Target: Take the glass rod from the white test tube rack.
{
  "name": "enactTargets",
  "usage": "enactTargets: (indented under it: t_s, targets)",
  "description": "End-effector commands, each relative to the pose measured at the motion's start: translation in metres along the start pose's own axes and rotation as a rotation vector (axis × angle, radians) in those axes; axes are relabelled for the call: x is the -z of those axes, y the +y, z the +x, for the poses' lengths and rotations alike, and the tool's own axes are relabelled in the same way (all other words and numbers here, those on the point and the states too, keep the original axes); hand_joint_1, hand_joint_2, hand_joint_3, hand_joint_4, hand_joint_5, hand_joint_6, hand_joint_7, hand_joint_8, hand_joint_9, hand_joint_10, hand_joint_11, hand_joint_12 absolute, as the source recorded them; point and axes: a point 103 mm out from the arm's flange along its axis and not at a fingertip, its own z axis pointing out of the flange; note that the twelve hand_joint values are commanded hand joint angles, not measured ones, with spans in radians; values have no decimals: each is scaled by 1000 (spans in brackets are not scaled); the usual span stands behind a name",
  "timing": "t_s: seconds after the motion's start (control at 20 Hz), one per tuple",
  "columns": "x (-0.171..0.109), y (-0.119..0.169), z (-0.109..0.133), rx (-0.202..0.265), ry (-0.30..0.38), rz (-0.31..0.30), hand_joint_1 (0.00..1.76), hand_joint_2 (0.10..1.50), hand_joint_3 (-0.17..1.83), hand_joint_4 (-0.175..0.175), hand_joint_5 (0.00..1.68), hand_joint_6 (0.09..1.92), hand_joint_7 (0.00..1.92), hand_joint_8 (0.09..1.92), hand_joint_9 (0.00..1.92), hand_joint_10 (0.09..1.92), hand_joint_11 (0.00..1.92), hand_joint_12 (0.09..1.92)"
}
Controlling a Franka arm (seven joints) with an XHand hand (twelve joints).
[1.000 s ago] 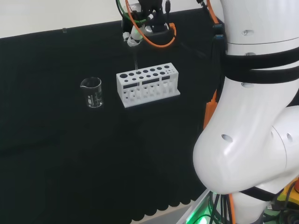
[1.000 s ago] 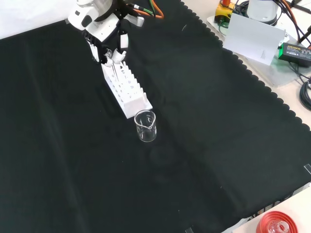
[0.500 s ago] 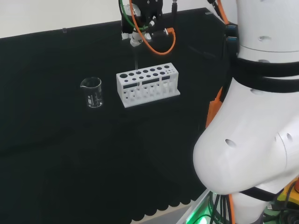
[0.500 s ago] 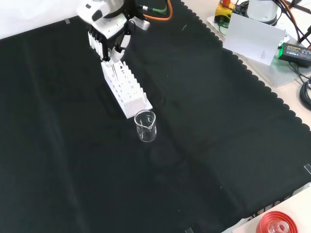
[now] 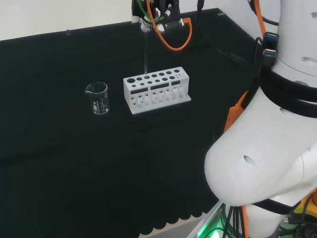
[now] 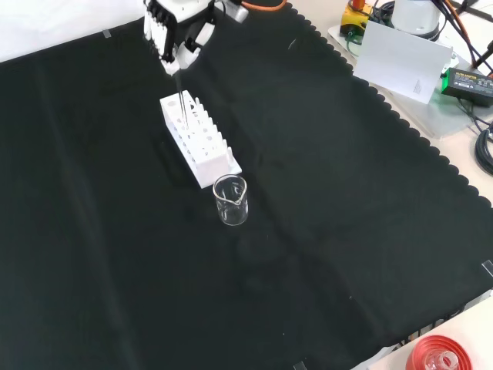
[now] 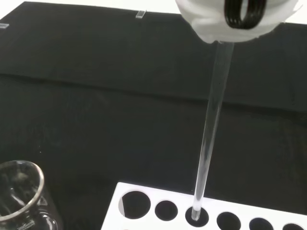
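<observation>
The white test tube rack [image 5: 156, 90] stands mid-bench in the head view and up the cloth [image 6: 197, 139] in the front view. A clear glass rod [image 5: 145, 52] hangs upright from the hand [image 5: 151, 15], whose fingers are pinched on its top end. In the front view the hand [image 6: 176, 27] is high above the rack's far end with the rod [image 6: 179, 96] below it. The wrist view shows the rod [image 7: 212, 129] with its lower tip still in a hole of the rack [image 7: 158, 194], under a blurred white part of the hand [image 7: 237, 17].
An empty glass beaker [image 5: 97, 97] stands left of the rack in the head view; in the front view the beaker [image 6: 230, 200] is just below the rack's near end. Equipment and cables [image 6: 420, 46] lie beyond the cloth's right edge.
The hand has risen well above the rack, drawing the rod almost all the way up out of its hole. Rack and beaker have stayed put.
</observation>
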Motion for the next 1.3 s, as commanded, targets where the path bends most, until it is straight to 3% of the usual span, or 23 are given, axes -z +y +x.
enactTargets:
  t_s: [0.05,0.3,0.6,1.3]
  targets:
    - [26,-30,18,-31,-15,21,1542,967,1,-175,1106,490,1295,452,1295,804,1115,866]
    - [45,-37,28,-47,-8,20,1542,968,1,-175,1103,500,1295,457,1298,802,1110,863]
    - [64,-49,34,-19,-3,-17,1542,968,0,-175,1102,503,1296,463,1299,799,1108,862]
    - [72,-66,37,39,18,-48,1542,968,0,-175,1101,506,1290,483,1303,791,1105,857]
